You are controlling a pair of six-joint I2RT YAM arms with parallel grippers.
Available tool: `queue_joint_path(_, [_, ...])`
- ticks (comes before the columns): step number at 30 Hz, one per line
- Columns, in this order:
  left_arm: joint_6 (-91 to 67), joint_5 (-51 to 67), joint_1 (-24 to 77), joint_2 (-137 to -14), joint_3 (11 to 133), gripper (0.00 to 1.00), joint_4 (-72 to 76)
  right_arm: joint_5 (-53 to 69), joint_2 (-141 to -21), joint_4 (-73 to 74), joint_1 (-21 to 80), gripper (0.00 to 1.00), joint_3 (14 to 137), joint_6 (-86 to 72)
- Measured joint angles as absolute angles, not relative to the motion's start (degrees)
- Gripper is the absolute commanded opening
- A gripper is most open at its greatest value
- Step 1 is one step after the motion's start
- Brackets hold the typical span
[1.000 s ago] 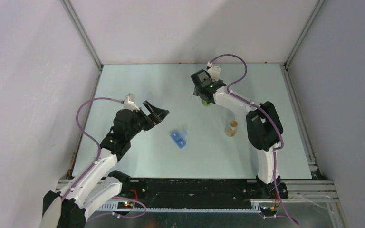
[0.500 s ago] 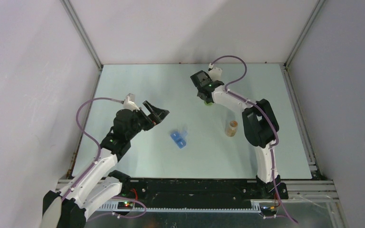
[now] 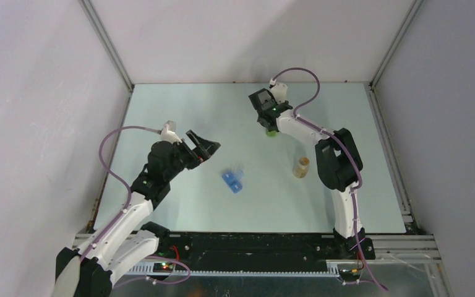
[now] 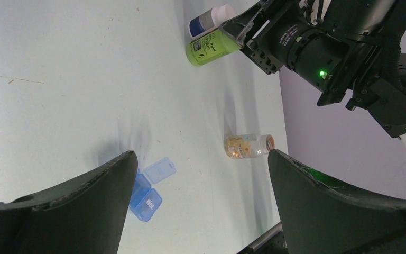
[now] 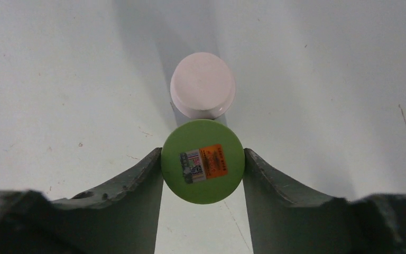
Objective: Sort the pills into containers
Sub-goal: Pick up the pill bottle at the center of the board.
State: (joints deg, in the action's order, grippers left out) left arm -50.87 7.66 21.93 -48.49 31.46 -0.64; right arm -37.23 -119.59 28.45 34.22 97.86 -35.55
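The right gripper point(image 5: 203, 159) clamps the upright green bottle point(image 4: 211, 48), just beside a white-capped bottle point(image 5: 203, 84), probably to lift it clear; the left gripper point(image 4: 201, 153) hangs spread wide near the blue pill box point(image 4: 150, 190)

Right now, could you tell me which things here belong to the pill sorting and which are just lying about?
For the job:
- green bottle
- white-capped bottle
- clear pill bottle
- blue pill box

Lying about:
- only small specks on the table; nothing else loose shows
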Motion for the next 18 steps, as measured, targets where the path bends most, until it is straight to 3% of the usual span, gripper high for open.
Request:
queue_joint_path(1, [-50.87, 7.66, 21.93, -48.51, 31.53, 0.99, -0.62, -37.21, -119.59, 28.08, 34.22, 0.43, 97.86, -34.76])
queue_joint_path(5, [-50.46, 7.88, 21.93, -48.90, 31.53, 0.99, -0.60, -36.58, -119.59, 26.74, 34.39, 0.33, 97.86, -31.48])
queue_joint_path(12, [-49.23, 8.86, 21.93, -50.24, 31.75, 0.99, -0.36, -33.23, -116.88, 25.08, 34.92, 0.32, 94.43, -27.92])
queue_joint_path(18, [-47.83, 10.66, 23.05, -52.80, 32.25, 0.99, 1.74, -24.25, -106.39, 26.59, 34.85, 0.32, 89.30, -25.82])
